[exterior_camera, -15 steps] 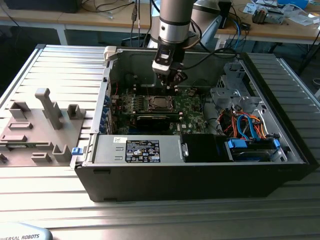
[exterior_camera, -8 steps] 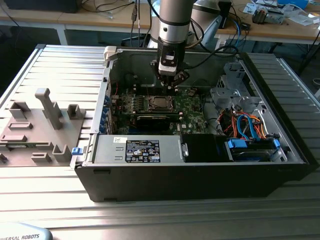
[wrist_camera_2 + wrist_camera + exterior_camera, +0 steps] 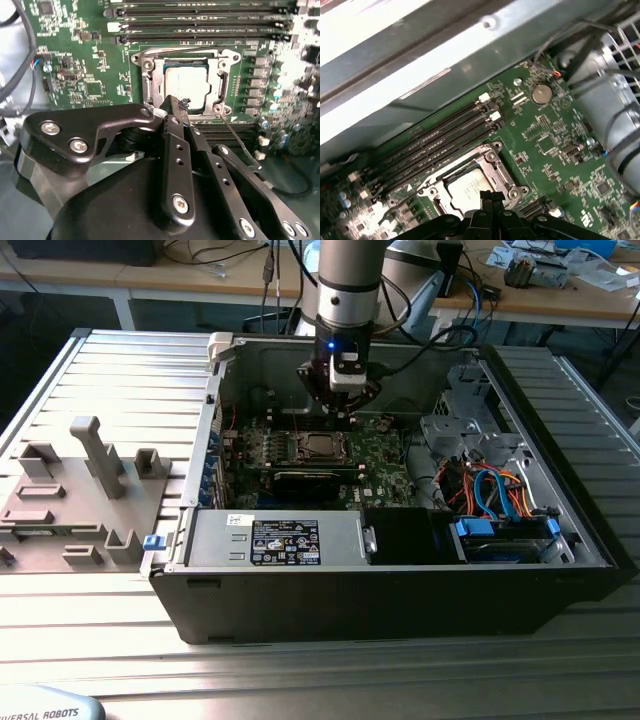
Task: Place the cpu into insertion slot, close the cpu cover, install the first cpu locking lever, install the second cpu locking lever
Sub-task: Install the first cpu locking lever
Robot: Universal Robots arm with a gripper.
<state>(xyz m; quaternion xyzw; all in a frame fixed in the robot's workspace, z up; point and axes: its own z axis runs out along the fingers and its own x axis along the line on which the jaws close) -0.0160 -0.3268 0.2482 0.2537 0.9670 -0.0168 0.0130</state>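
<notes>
The cpu (image 3: 186, 84) lies as a silvery square in the insertion slot (image 3: 146, 85) on the green motherboard, with the metal cover frame down around it. In the first wrist view the cpu (image 3: 466, 189) and insertion slot (image 3: 496, 167) sit just beyond my fingertips. My gripper (image 3: 175, 107) is shut with nothing visibly between the fingers, its tip over the socket's near edge. A thin wire lever (image 3: 240, 140) sticks out from the socket corner; another thin lever (image 3: 175, 50) runs along its far edge. In the exterior view my gripper (image 3: 341, 410) hangs just behind the insertion slot (image 3: 318, 447).
Long black memory slots (image 3: 200, 22) run beside the socket. The open computer case (image 3: 560, 530) holds a power supply (image 3: 285, 540), a drive cage (image 3: 470, 405) and blue and orange cables (image 3: 495, 490). Grey fixtures (image 3: 100, 455) stand on the table at the exterior view's left.
</notes>
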